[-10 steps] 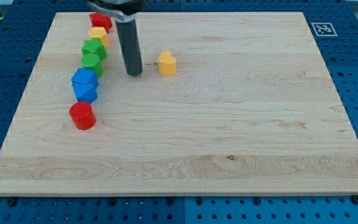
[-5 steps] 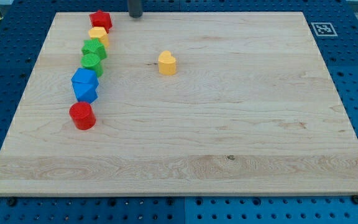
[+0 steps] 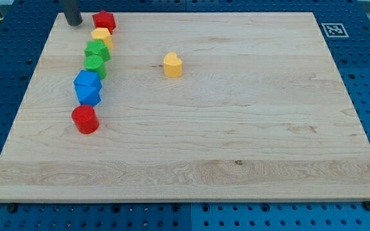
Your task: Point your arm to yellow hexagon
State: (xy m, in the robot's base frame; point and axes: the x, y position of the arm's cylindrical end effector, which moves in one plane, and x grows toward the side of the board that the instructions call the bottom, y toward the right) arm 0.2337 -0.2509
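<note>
The yellow hexagon (image 3: 101, 35) sits near the board's top left, in a line of blocks, just below a red star (image 3: 104, 20). My tip (image 3: 73, 24) rests on the board at the top left, a little to the left of the red star and up-left of the yellow hexagon, apart from both. Only the rod's lower end shows; the rest is cut off by the view's top.
Below the yellow hexagon the line runs down: a green star (image 3: 97, 50), a green cylinder (image 3: 95, 64), two blue blocks (image 3: 87, 88), a red cylinder (image 3: 85, 119). A yellow heart-like block (image 3: 172, 65) stands alone near the top middle. The wooden board (image 3: 236, 128) lies on a blue pegboard.
My tip moved from beside the lone yellow block up to the board's top edge, then left to the top left corner beside the red star. No block moved.
</note>
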